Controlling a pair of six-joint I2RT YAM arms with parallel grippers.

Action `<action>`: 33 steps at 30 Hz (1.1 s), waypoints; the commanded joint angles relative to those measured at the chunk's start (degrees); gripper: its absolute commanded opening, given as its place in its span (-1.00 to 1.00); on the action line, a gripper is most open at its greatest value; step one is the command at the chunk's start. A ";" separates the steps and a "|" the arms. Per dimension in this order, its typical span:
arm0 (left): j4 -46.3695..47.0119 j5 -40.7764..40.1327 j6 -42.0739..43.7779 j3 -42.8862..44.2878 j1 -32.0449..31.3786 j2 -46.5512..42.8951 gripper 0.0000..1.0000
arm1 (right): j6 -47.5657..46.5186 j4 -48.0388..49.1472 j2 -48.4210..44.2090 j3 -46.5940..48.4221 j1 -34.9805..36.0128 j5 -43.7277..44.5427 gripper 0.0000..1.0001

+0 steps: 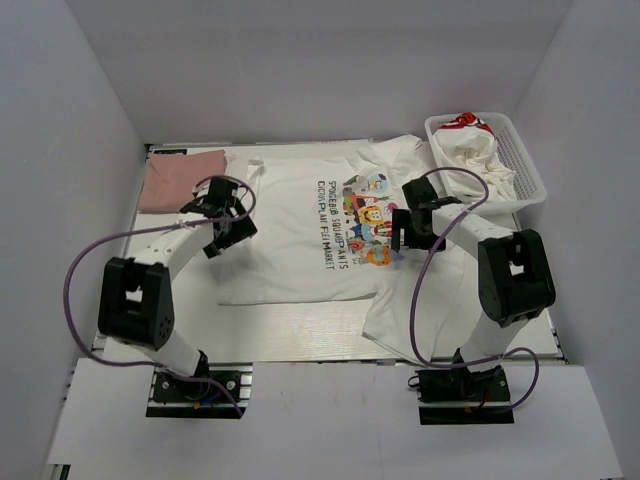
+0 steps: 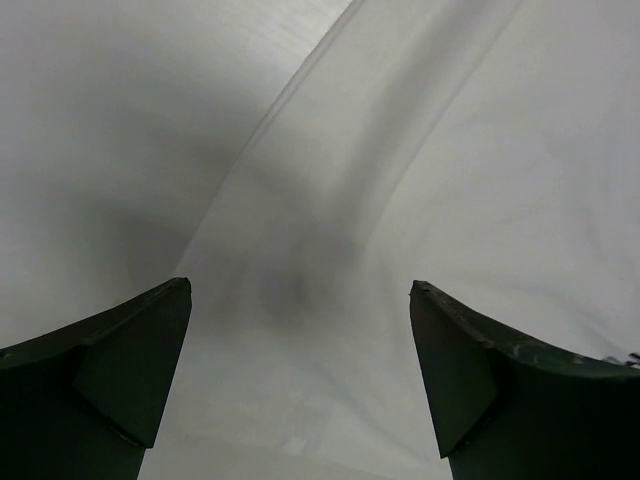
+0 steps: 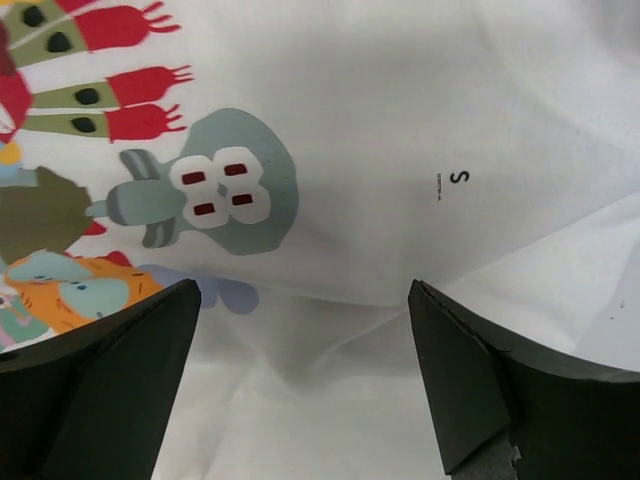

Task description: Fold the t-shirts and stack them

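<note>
A white t-shirt with a colourful cartoon print and dark lettering [image 1: 300, 240] lies spread flat across the middle of the table. My left gripper [image 1: 222, 240] hangs open at its left edge. In the left wrist view the open left gripper [image 2: 300, 284] straddles the shirt's edge, cloth [image 2: 500, 200] to the right. My right gripper [image 1: 403, 235] is open over the print near the collar. The right wrist view shows the open right gripper [image 3: 305, 285] above a soft crease, just below the grey cartoon figure [image 3: 215, 185]. A folded dusty-pink t-shirt [image 1: 180, 180] lies at the back left.
A white mesh basket [image 1: 527, 160] at the back right holds crumpled white shirts [image 1: 470, 150] with red marks. Bare table [image 2: 100, 150] shows left of the shirt's edge. White walls close in the back and both sides. Purple cables loop off both arms.
</note>
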 commanded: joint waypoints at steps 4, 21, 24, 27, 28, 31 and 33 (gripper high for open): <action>18.08 19.07 17.54 17.04 -1.24 13.08 1.00 | -4.16 0.47 -1.16 2.98 -0.20 0.72 0.81; 5.71 14.76 21.24 50.72 -0.01 46.41 1.00 | 0.58 -1.03 6.93 4.13 -2.66 -3.05 0.81; 5.17 6.52 20.71 46.35 1.04 44.14 1.00 | 2.61 -0.59 7.02 2.20 -3.89 -4.90 0.81; 5.79 1.76 20.71 43.96 3.32 42.82 1.00 | 3.93 -0.59 6.50 -0.26 -7.39 -5.52 0.81; 5.09 1.13 20.71 43.09 4.02 42.81 1.00 | 4.28 -0.50 6.41 -0.61 -6.63 -5.34 0.81; 5.96 0.59 20.71 41.50 7.18 42.81 1.00 | 4.46 -0.06 5.71 -2.02 -8.02 -5.87 0.81; 7.10 3.57 22.02 41.50 9.03 42.19 1.00 | 4.37 0.29 5.35 -2.63 -8.55 -6.74 0.81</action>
